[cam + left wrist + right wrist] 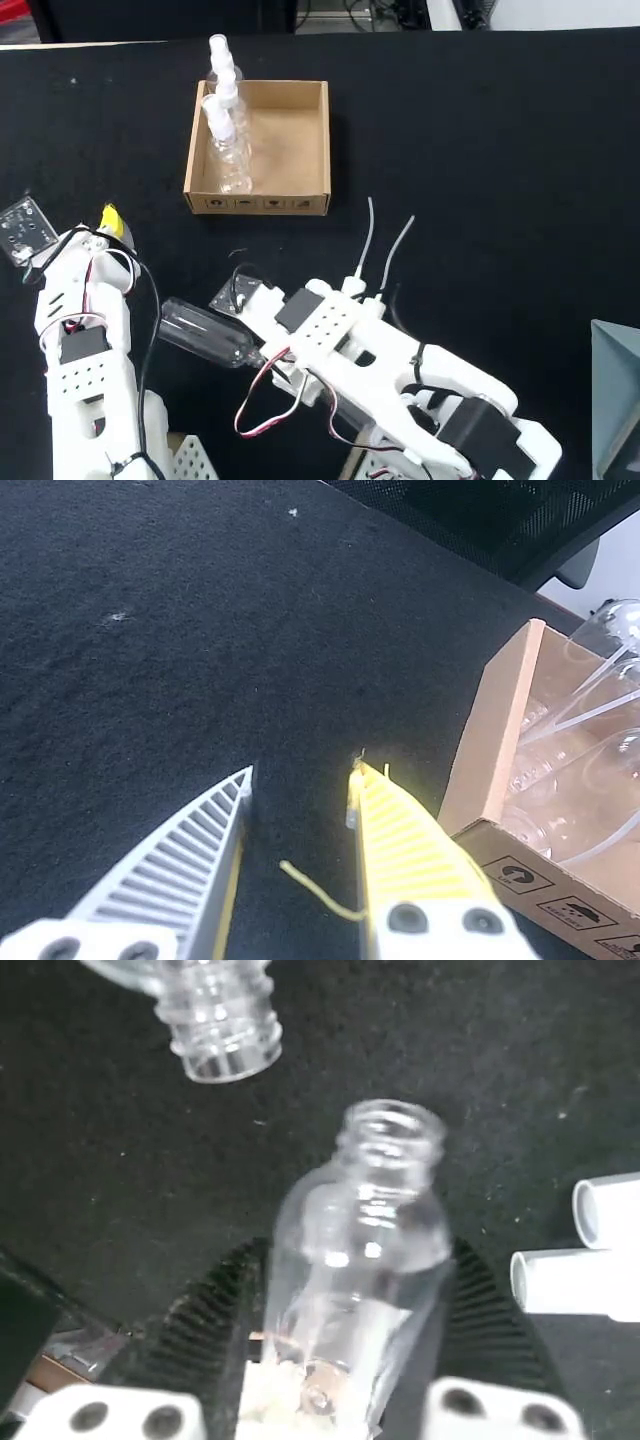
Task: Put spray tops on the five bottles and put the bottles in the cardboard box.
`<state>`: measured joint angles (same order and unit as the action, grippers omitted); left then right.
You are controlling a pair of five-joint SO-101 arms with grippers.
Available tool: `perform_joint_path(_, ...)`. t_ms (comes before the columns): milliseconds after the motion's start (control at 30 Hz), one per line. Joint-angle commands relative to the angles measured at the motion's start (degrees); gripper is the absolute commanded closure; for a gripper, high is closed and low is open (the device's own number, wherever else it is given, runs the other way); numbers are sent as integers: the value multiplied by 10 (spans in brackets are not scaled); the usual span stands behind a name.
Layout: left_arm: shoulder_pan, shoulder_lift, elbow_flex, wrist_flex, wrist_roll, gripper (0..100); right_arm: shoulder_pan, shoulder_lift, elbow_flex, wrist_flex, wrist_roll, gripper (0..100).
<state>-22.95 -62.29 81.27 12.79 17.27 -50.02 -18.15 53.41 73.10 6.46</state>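
Near front of surface [480, 150], black cloth throughout. Right gripper [355, 1250]: dark ribbed fingers [195, 1320] pinching a clear uncapped bottle [360, 1230] by its body, one finger on each side. Bottle's open threaded mouth points away from the wrist camera. From above, this arm's body covers the held bottle.

Second bottle [205, 335], also uncapped, lies on its side just beside the right arm, between the two arms. Its neck [225, 1035] shows in the right wrist view close to the held bottle's mouth, not touching it.

Two loose spray tops [364, 245] lie on the cloth at the far side of the right arm, side by side. White heads sit against the arm and thin dip tubes run away toward the far edge. Their heads show in the right wrist view, near the held bottle.

Cardboard box [325, 140] sits farther back, open side up. Three capped bottles [232, 150] stand upright in it, in a row along the wall on the left arm's side. Other half of the box floor is bare.

Left gripper [302, 770]: one pale finger, one yellow, spread apart with nothing between them, over the cloth. Near corner of the box lies just beside the yellow finger. Cannot tell whether the tips touch the cloth.
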Motion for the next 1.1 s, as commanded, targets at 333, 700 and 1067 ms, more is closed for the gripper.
perform_joint_path(333, -7, -11, -7, -12, 0, 863, 46, -35, -131, 99, -4, 985)
perform_joint_path(700, -7, -11, -7, -12, 0, 862, 194, -35, -211, 135, 0, 985)
perform_joint_path(1067, -7, -11, -7, -12, 0, 861, 371, -35, -286, 130, 0, 985)
